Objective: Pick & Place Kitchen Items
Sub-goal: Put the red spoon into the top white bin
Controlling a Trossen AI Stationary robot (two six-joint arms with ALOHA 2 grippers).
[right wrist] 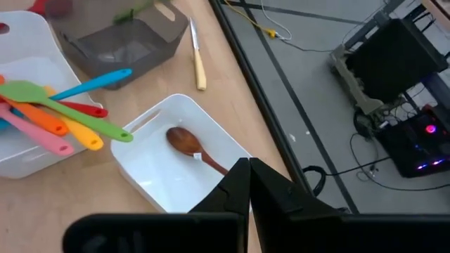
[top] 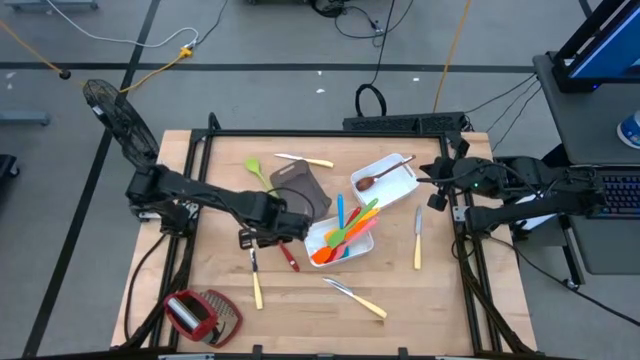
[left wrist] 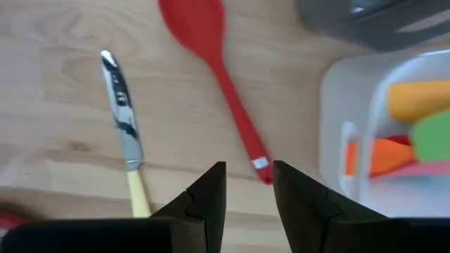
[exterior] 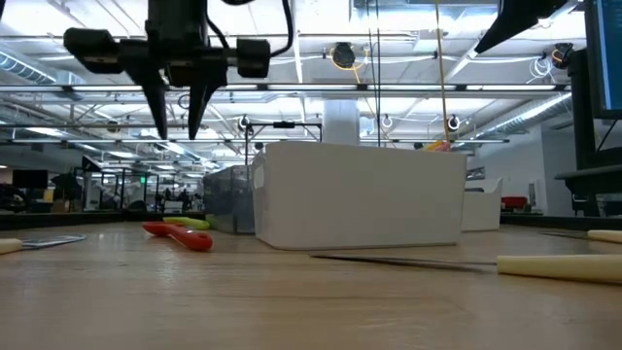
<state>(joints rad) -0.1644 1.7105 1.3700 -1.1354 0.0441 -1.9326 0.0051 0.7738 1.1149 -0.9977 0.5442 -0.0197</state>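
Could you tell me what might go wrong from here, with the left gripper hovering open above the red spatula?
1. The left gripper hangs over the very end of the red spatula; a grip there could let it tilt or slip.
2. The knife lies close beside it, so the descending fingers might nudge it.
3. The white tray is already crowded with utensils, so another could slide off the pile.

High view down at a slant; low view level across table; both show red spatula [top: 288, 256].
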